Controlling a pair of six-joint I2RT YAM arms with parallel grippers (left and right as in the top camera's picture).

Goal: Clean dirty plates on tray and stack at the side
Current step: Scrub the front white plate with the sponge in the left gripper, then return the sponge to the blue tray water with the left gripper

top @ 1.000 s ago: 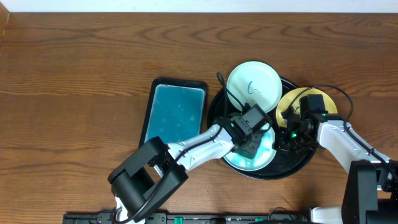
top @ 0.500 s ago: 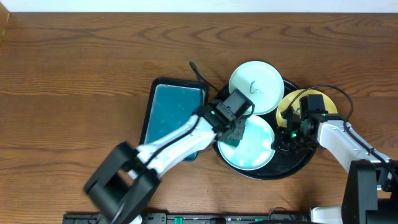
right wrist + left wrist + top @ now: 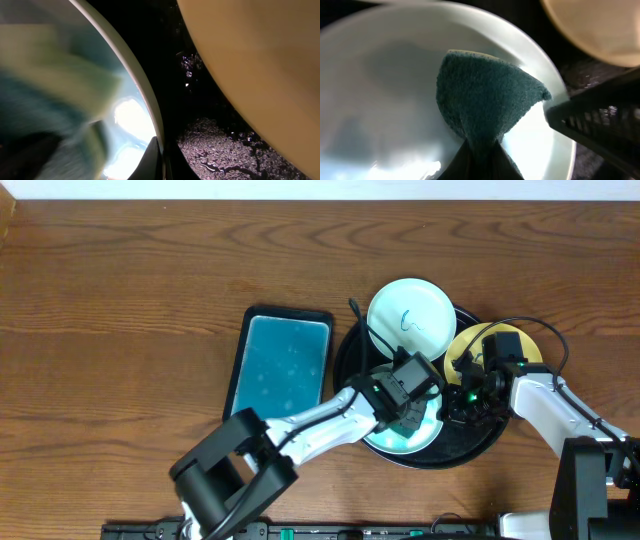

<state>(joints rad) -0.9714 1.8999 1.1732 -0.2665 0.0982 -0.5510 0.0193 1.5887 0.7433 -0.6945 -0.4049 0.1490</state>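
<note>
The lower plate (image 3: 385, 442) lies at the lower centre of the tray (image 3: 342, 365). The left gripper (image 3: 408, 412) is clenched on a sponge (image 3: 485, 100) pressed to the plate's face, and the right gripper (image 3: 452, 408) appears to pinch its right rim. Hard scrubbing could twist the plate out of that pinch, skid it into the yellow plate (image 3: 462, 345) at right, or tip it over the tray's low rim; the folded sponge might also slip from the jaws. The two grippers work close together and could collide. There are three plates, two mint and one yellow, and the upper plate (image 3: 408, 318) bears a squiggle (image 3: 405, 320). There is one black tray, one teal tray (image 3: 280, 365) at left and one sponge, and no plate is stacked on the table.
</note>
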